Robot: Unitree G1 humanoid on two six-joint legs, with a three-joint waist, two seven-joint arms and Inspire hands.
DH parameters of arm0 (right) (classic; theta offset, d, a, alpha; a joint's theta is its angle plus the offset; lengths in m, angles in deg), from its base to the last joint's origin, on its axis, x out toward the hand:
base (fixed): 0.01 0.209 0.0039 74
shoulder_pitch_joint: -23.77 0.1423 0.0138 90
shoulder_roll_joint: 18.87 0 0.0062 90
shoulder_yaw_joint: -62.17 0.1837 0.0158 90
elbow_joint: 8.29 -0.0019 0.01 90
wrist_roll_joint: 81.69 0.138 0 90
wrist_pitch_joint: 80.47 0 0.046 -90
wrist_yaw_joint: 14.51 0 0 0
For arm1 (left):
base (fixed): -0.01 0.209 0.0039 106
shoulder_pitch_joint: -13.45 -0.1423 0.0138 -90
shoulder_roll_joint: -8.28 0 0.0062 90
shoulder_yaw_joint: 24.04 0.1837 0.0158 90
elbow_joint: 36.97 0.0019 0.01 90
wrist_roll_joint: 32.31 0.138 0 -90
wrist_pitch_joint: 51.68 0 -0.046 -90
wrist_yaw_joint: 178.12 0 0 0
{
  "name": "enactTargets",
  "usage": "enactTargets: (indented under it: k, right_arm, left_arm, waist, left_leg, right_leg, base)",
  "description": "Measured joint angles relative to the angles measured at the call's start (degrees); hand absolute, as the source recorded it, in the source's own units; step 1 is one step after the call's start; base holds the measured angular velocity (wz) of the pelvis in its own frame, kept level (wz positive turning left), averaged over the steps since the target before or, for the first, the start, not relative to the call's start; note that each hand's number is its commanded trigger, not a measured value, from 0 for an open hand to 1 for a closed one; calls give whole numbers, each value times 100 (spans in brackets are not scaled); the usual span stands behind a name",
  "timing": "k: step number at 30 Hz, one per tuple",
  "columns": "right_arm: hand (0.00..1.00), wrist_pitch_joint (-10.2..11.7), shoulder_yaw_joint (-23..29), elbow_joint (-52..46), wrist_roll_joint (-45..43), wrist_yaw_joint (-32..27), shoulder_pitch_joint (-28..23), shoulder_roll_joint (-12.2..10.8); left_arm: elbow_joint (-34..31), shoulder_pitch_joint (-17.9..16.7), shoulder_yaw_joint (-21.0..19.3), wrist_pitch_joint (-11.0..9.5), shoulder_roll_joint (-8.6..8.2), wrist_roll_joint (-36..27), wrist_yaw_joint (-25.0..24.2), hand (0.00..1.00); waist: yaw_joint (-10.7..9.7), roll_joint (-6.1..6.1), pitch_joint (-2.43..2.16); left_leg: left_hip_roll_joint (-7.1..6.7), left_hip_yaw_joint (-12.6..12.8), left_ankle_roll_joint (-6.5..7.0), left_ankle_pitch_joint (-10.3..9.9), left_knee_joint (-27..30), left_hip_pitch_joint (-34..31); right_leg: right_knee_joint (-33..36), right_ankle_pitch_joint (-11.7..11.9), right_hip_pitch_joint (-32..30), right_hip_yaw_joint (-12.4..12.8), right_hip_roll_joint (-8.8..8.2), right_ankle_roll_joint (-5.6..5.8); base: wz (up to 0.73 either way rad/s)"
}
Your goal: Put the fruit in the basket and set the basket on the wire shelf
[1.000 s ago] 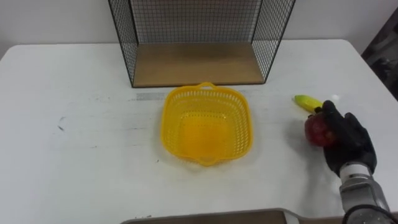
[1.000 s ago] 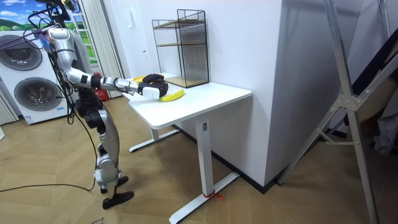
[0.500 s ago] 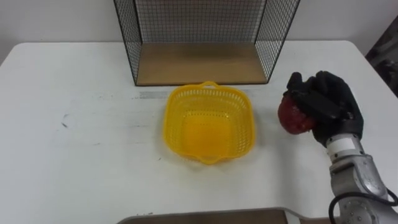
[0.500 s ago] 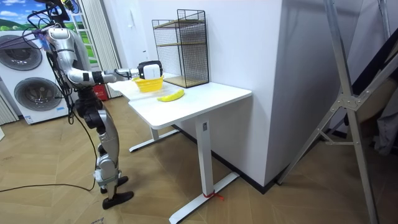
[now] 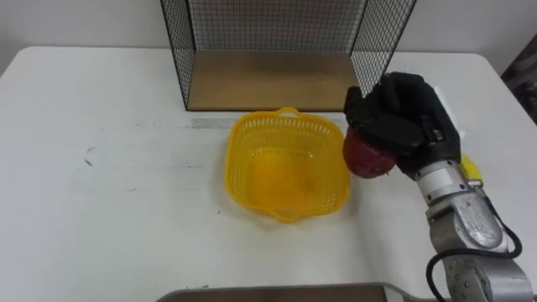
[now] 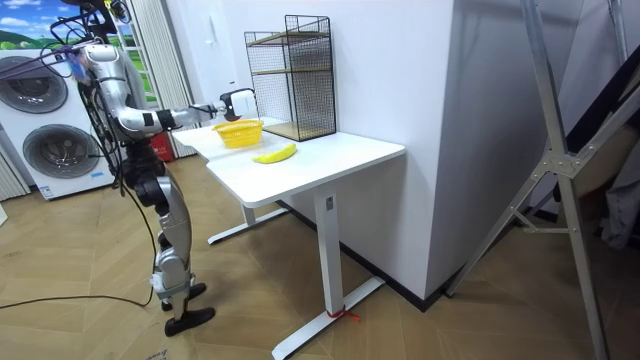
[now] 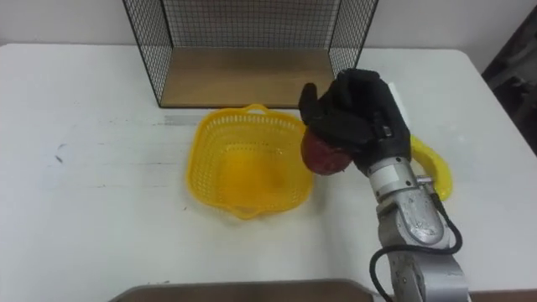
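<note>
My right hand (image 5: 403, 122) (image 7: 357, 113), in a black glove, is shut on a red apple (image 5: 366, 158) (image 7: 323, 157) and holds it in the air at the right rim of the yellow basket (image 5: 285, 164) (image 7: 243, 168). The basket is empty and stands on the white table just in front of the wire shelf (image 5: 277, 50) (image 7: 252, 50). A yellow banana (image 7: 432, 168) (image 5: 471, 169) lies on the table to the right, partly hidden behind my wrist. In the room view the banana (image 6: 275, 154) lies in front of the basket (image 6: 238, 132).
The wire shelf has a wooden bottom board (image 5: 268, 81) and black mesh walls. The white table (image 5: 109, 193) stretches wide to the left of the basket. In the room view washing machines (image 6: 55, 140) stand behind me.
My right hand has lifted the apple off the table beside the banana and carried it left to the basket's right rim. The banana stays on the table.
</note>
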Motion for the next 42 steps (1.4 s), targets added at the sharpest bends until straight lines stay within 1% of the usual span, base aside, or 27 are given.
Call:
enactTargets:
  k: [2,4,6,9,11,13,15,18,20,22,25,29,42]
  right_arm:
    - [100,-5,-219,1,0,121,-2,-2]
    - [100,-69,-395,2,1,267,-4,-7]
    - [100,-170,-586,9,16,358,-3,-31]
    - [100,-183,-761,9,70,393,-3,-33]
    - [0,-183,-891,10,73,413,-3,-35]
    - [0,-182,-945,9,72,415,-2,-70]
    - [0,-182,-1000,9,68,411,6,-82]
    - [0,-182,-1096,10,66,401,9,-81]
    - [0,-182,-1159,11,66,402,9,-82]
    - [0,-182,-1164,11,66,399,9,-82]
    - [0,-182,-1163,13,68,394,12,-79]
    - [0,-182,-1161,12,100,392,12,-76]
    - [0,-182,-1161,202,116,261,12,-78]
  left_arm:
    - [-3,3,200,9,3,7,-6,0]
    - [-3,14,347,45,3,9,-16,0]
    - [-3,30,459,51,2,8,-47,0]
    - [-6,48,459,51,3,7,-55,0]
    - [-19,60,460,47,4,10,-55,0]
    - [-18,90,499,46,10,9,-53,0]
    - [-18,122,628,43,48,11,-50,0]
    - [-16,139,674,42,66,9,-49,0]
    - [-6,138,674,42,65,10,-49,0]
    - [-8,137,678,39,64,15,-50,0]
    - [-7,133,680,40,64,13,-54,0]
    - [-8,129,681,40,63,14,-53,0]
    - [-18,140,682,42,61,15,-53,0]
  waist:
    - [11,36,23]
    - [9,45,30]
    - [28,38,27]
    - [39,2,23]
    - [123,-32,21]
    - [176,-57,19]
    - [269,-70,10]
    - [313,-71,11]
    - [322,-61,18]
    - [332,-38,38]
    - [321,-14,55]
    - [323,-3,62]
    - [327,11,63]
  left_leg:
    - [0,-10,0,0,-3,-7]
    - [0,-32,-1,-1,-8,-15]
    - [1,-61,-1,-1,-14,-17]
    - [2,-67,-1,-1,-13,-21]
    - [0,-75,-1,-1,-3,-24]
    - [-2,-79,-1,0,1,-32]
    - [-5,-81,0,0,4,-31]
    - [-7,-95,0,0,11,-36]
    - [-7,-114,0,0,24,-48]
    - [-10,-141,0,0,37,-71]
    - [-14,-199,-1,-1,39,-120]
    - [-16,-232,-2,0,41,-120]
    - [-20,-226,-1,1,44,-106]
  right_leg:
    - [0,1,0,-12,4,-2]
    - [0,3,-3,-44,4,-4]
    - [0,3,-3,-96,3,-5]
    - [0,3,-3,-102,4,-5]
    - [-1,3,0,-113,0,-5]
    - [-1,3,-1,-134,-7,-4]
    - [-2,3,0,-137,-12,-4]
    - [-3,3,6,-150,-15,-4]
    - [-2,4,10,-153,-14,-4]
    - [-1,4,5,-162,-13,-4]
    - [0,5,0,-239,-14,-6]
    - [-3,5,-1,-281,-15,-6]
    - [-17,4,0,-266,-19,-5]
  base:
    - [0]
    - [5]
    - [7]
    - [0]
    - [0]
    - [0]
    - [0]
    - [1]
    - [5]
    - [7]
    - [9]
    - [5]
    - [0]
